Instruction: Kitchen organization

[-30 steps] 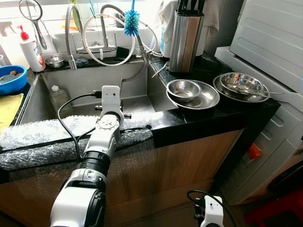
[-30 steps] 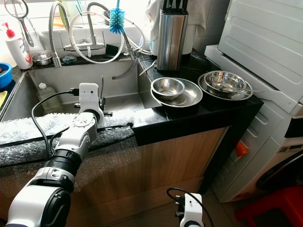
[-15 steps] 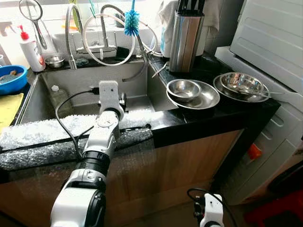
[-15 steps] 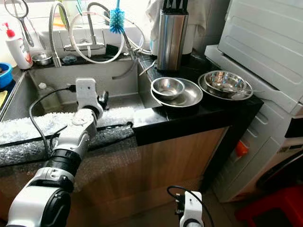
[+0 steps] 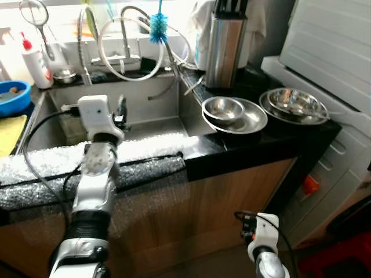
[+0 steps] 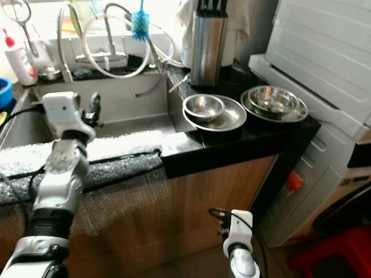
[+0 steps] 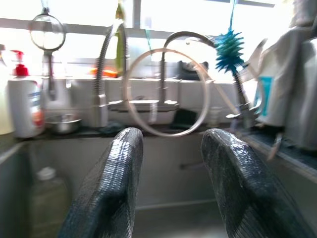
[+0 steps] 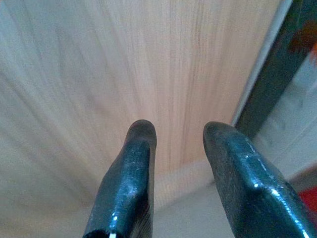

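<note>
The step in hand is judged to be an approach: the left gripper (image 7: 168,188) is raised over the sink (image 5: 151,113), its two black textured fingers (image 7: 106,193) spread apart and empty, pointed toward the far wall. Nothing is grasped yet. No single item is named by the task, so the likely target cannot be told; the next move is judged to call for the wrist to be lowered and aimed at one chosen object, with the fingers kept apart until they flank it.

From largest to smallest: a white ribbed appliance (image 5: 330,40) stands at the far right. The sink is a deep, dull stainless basin left of centre, with a clear plastic bottle (image 7: 44,198) standing in its left part. The black glossy counter (image 5: 255,142) runs to the right, its near left edge padded with crinkled bubble wrap (image 5: 139,156) over a wood-grain cabinet front (image 5: 220,202). A tall cylindrical steel knife block (image 5: 223,49) stands at the far side of the counter. Right of the sink, a small round steel bowl (image 5: 224,108) is nested in a wider shallow one (image 5: 252,119); another shiny steel bowl (image 5: 293,103) sits further right. A blue bristled bottle brush (image 5: 157,26) hangs above the coiled faucet hose (image 5: 124,52).

The right gripper (image 8: 178,168) hangs low before the cabinet, released and empty.
</note>
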Robot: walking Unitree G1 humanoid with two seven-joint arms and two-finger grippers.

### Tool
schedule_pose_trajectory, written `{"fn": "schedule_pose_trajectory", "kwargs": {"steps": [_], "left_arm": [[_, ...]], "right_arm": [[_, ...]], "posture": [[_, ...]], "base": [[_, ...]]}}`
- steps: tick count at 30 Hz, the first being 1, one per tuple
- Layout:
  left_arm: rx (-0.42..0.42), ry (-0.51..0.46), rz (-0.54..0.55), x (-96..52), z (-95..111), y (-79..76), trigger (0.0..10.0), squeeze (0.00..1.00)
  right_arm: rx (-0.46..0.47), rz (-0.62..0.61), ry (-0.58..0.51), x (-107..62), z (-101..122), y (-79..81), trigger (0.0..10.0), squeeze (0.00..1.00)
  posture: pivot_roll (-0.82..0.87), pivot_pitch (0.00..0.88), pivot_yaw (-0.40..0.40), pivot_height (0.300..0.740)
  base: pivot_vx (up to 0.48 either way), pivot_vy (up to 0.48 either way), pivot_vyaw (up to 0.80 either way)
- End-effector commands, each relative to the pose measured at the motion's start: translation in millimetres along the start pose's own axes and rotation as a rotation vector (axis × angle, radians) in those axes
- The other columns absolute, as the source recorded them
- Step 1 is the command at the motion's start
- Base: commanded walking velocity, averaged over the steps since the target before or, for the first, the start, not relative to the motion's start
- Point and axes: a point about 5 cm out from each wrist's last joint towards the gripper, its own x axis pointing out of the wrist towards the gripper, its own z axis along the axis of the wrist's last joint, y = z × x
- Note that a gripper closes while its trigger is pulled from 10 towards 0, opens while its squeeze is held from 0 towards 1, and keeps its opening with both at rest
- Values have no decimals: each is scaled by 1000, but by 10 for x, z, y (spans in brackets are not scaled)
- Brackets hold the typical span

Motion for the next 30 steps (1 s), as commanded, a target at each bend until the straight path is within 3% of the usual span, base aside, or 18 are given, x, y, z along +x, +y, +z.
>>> {"fn": "schedule_pose_trajectory", "kwargs": {"steps": [1,2,4,11,20,22,30], "left_arm": [[21,-33,-2,-64,64,58,10000,0],[22,-26,24,-146,57,127,10000,0],[21,-25,26,-180,56,128,10000,0],[-10,-3,0,-258,13,-12,10000,0],[28,-2,-49,-322,-7,-85,10000,0],[37,2,-60,-349,-26,-103,10000,0],[39,5,-87,-330,-52,-217,10000,0]], "right_arm": [[-3,6,-104,33,168,35,10000,0],[-9,3,-179,30,286,41,10000,0],[-12,2,-212,27,345,41,10000,0],[-15,-2,-373,-31,726,90,10000,0],[-104,-54,-574,-260,1252,11,10000,0],[-97,-52,-645,-358,1510,38,10000,0],[-81,-4,-672,-374,1803,216,10000,0]], "posture": [[-113,0,-20,740],[-112,0,-22,740],[-110,0,-24,740],[-118,0,-24,740],[-121,0,-21,740],[-128,0,-22,740],[-122,0,-28,740]], "base": [[0,0,0],[0,0,0],[0,0,0],[0,0,0],[0,0,152],[0,0,431],[0,0,52]]}}
